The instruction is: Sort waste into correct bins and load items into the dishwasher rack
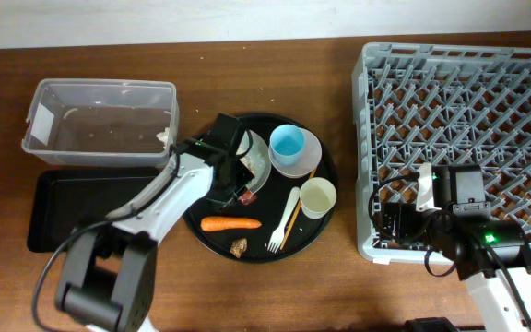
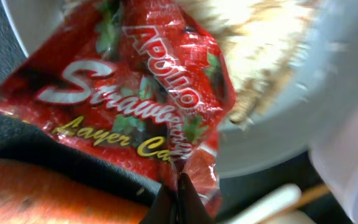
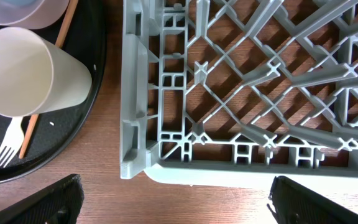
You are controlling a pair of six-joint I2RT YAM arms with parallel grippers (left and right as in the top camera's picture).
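The left pincer [image 2: 178,200] pinched the red Apollo wrapper [image 2: 135,106] at the rice-strewn white plate [image 2: 278,124] on the round black tray [image 1: 212,244]; the right pincer [image 3: 179,205] gaped wide, empty.

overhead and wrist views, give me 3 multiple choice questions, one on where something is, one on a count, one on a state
1. Where does the orange carrot lie?
A. in the clear tub
B. on the round black tray
C. in the dishwasher rack

2. How many cups are in view?
A. two
B. one
C. four

3. How does the right gripper stand?
A. shut on the fork
B. shut on a cup
C. open, holding nothing

Answers:
1 B: the overhead view shows the carrot lying on the tray.
2 A: there is a light blue cup and a cream cup.
3 C: the right wrist view shows its fingers wide apart with nothing between them.
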